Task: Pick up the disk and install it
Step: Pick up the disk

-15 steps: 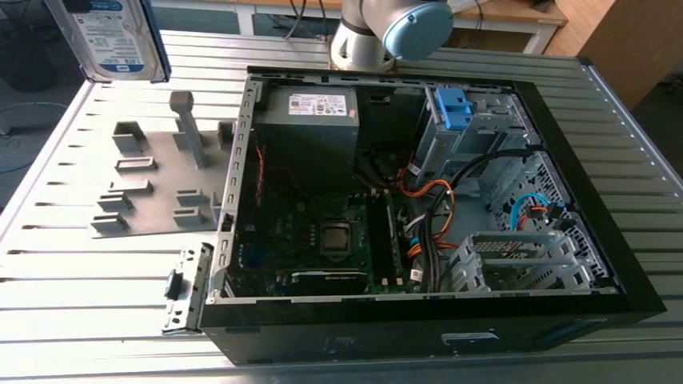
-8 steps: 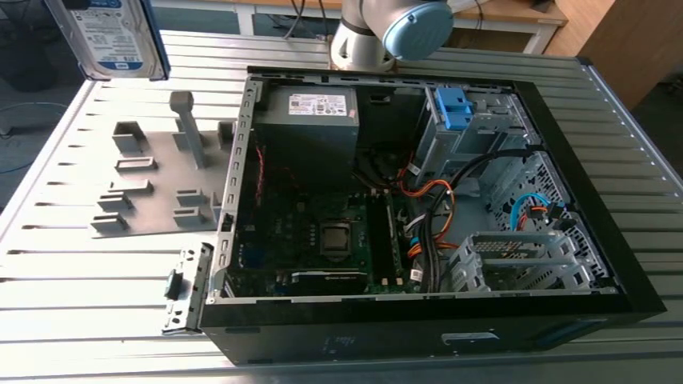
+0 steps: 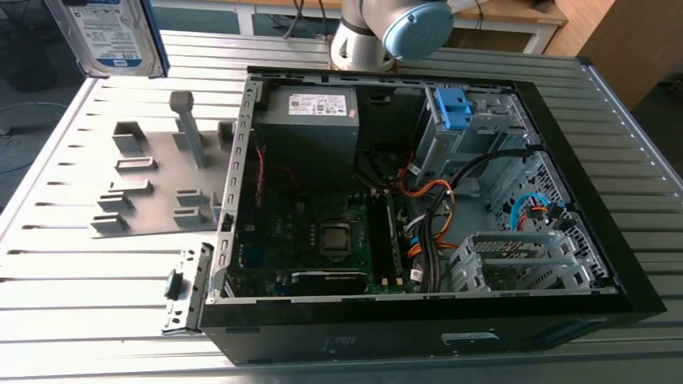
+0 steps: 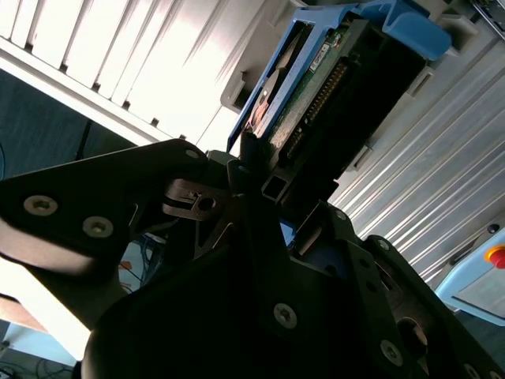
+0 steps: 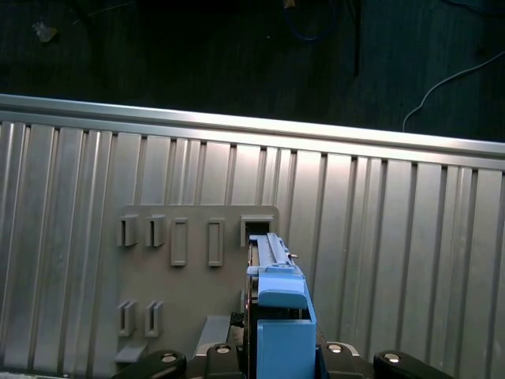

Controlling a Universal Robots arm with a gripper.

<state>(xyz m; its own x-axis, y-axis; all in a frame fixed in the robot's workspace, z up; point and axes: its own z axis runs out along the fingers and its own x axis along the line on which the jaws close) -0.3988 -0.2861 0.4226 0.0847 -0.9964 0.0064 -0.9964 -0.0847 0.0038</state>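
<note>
tool [image 4: 260, 189] clamped on the disk [image 4: 316, 87], gripping one end of its blue bracket. below, well apart, grey slotted holder plate [image 5: 189, 268] lying near one tabletop [image 5: 394, 260] edge. farther off, open computer case [image 3: 427, 336] toward the opposite edge, blue latch [image 3: 453, 108] on its drive cage.

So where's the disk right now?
In the exterior view the disk is at the top left, hanging in the air above the grey fixture plate, outside the computer case.
</note>
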